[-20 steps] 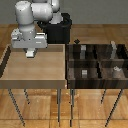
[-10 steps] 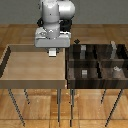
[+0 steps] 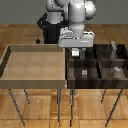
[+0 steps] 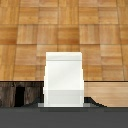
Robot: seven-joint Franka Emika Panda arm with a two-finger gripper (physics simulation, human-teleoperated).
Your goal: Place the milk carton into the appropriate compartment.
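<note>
The gripper (image 3: pixel 76 51) grips a small white-grey sideways milk carton (image 4: pixel 63 79) above the dark brown partitioned tray (image 3: pixel 95 80), where an off-centre release could snag a compartment wall.

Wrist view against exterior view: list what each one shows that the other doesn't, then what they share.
Only the wrist view shows the milk carton close up, a white box filling the middle of the frame. Only the exterior view shows the robot arm, the whole light tan tray, the whole dark partitioned tray and small grey items in its cells. Both show the wooden floor and some light tan and dark tray wall.
</note>
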